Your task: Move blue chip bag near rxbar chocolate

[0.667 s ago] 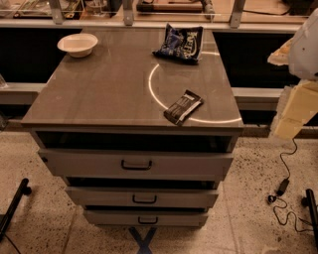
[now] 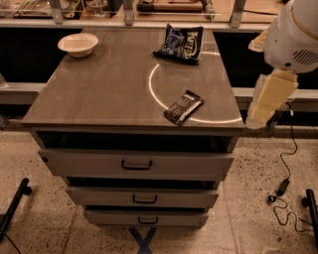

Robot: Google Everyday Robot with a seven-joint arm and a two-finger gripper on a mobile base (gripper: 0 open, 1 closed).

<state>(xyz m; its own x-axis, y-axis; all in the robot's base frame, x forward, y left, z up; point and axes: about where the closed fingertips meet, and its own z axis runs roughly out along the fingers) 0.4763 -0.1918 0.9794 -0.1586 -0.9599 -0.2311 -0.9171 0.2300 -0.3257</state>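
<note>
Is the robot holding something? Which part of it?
No, nothing is held. The gripper hangs off the table's right side, touching nothing. The bag, bar and bowl all lie on the table.

Setting: a grey-brown drawer cabinet [image 2: 99, 94] stands at centre. A thin bright ring of light [image 2: 150, 89] curves across the right half of its top. Three drawers [image 2: 74, 162] face the near side, each with a dark handle [image 2: 136, 164], and dark gaps show above them.

Floor [image 2: 44, 233]: pale, speckled. A blue cross mark [image 2: 143, 240] lies under the cabinet front. A black cable [image 2: 289, 158] trails on the right, and a black bar [image 2: 14, 204] lies at the near left.

Far side: a pale ledge [image 2: 30, 23] with metal posts [image 2: 129, 11], dark below. Lighting is warm and dim.

The gripper [image 2: 271, 99] hangs right of the cabinet.
</note>
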